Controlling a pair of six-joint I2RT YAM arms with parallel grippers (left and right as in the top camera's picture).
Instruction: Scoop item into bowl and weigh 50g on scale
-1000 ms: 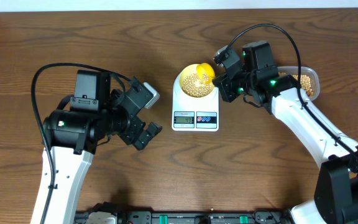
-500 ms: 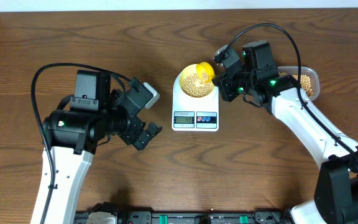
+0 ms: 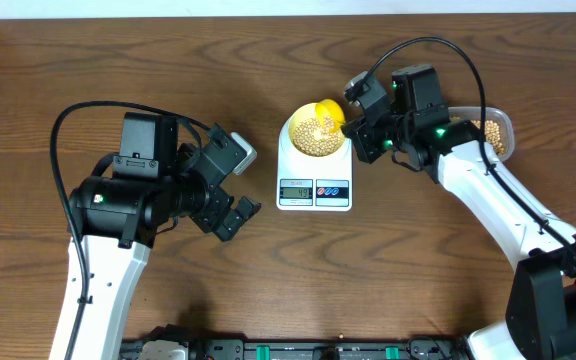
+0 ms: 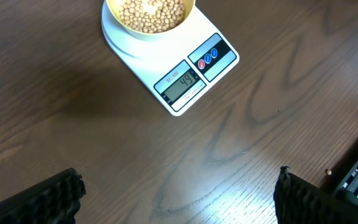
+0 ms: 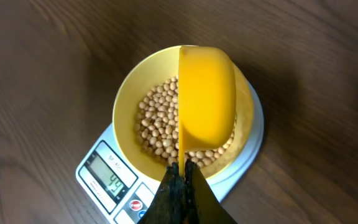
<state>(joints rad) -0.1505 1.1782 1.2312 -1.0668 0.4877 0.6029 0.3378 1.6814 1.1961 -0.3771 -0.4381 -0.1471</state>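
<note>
Our right claw [image 5: 182,179] pinches the yellow scoop [image 5: 207,93] over the bowl [image 5: 122,106] of soybeans [image 5: 157,124] on the scale [image 4: 199,73]; our left claw [image 4: 176,196] hangs spread.

A yellow scoop [image 5: 207,93] is tipped on its side in the air, and a clear plastic tub [image 3: 509,130] sits at the right of the dark, wood-grained surface [image 3: 268,280].

**Two White and Black Robot Arms**

The left arm [image 3: 103,275] and the right arm [image 3: 488,195] have long white tubes and chunky black joints. A thin black cable [image 3: 56,125] loops over each one. A small green light [image 3: 438,131] glows on the right arm. The left fingers [image 4: 48,199] are black and bumpy.
</note>
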